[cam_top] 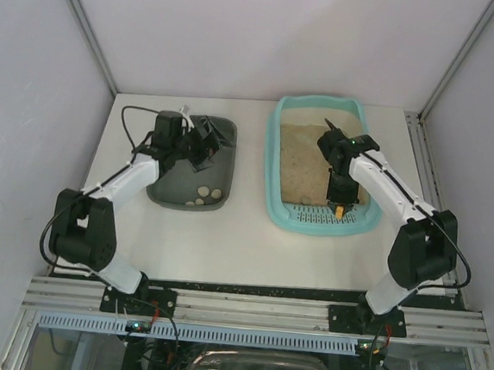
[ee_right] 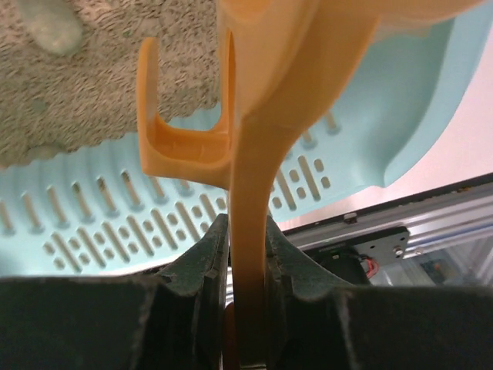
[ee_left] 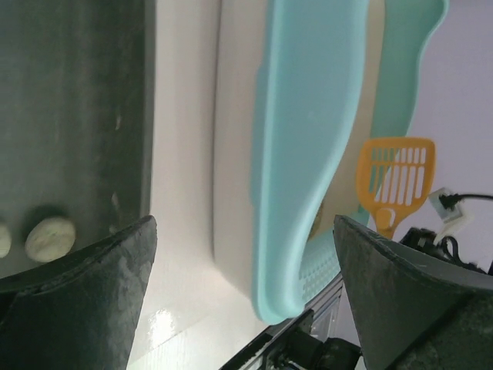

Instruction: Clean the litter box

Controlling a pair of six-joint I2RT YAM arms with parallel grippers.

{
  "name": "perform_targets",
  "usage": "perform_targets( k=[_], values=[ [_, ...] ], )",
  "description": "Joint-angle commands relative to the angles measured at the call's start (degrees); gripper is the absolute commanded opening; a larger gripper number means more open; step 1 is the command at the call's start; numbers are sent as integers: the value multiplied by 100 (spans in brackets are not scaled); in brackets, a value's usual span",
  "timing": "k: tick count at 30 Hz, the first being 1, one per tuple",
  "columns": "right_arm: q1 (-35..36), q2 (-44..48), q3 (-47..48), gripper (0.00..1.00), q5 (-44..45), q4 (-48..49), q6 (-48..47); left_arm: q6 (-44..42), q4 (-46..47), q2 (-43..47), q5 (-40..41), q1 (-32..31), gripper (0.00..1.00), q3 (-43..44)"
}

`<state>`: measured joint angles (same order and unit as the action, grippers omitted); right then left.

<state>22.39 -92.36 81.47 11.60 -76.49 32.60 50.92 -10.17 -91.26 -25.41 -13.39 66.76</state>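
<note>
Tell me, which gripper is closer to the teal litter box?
Right. The right gripper hangs over the perforated end of the litter box, clamping an orange scoop. The left gripper is open over the grey tub, across a strip of table.

The orange scoop (ee_right: 250, 231) and litter box (ee_right: 115, 223) both run off the right wrist view's edges.

The litter box (cam_top: 273, 157) is smooth light-teal plastic with a soft sheen. Its litter (cam_top: 305, 160) is beige, grainy and rough. The scoop (ee_right: 254, 154) is glossy orange plastic, the tub (cam_top: 176, 189) matt dark plastic. The tabletop (cam_top: 242, 245) is white, smooth and slightly shiny. The fingers (ee_left: 85, 308) of the left gripper (ee_left: 245, 223) look dark, matt and faintly grainy.
</note>
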Motion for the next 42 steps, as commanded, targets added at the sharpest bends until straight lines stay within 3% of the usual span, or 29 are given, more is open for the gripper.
perform_targets(
  k=[1,4,13,25,31,42],
  values=[
    [367,-221,136,0,943,226,307,470,1709,1045,90,3,100,-1318],
    [366,-525,504,0,903,226,275,633,2200,1283,122,16,100,-1836],
    [247,-2189,2247,0,1739,-1071,152,1262,2871,1167,-509,205,100,-1975],
    [-371,-2204,2118,0,894,-1506,145,2287,3256,1224,-743,1131,100,-2421],
    [-698,-2117,1624,0,1006,-1477,134,2353,3196,1466,-502,1455,100,-2651],
    [-951,-2687,1711,0,535,-1329,-62,2247,2943,1513,-428,1553,100,-2610]
  ],
)
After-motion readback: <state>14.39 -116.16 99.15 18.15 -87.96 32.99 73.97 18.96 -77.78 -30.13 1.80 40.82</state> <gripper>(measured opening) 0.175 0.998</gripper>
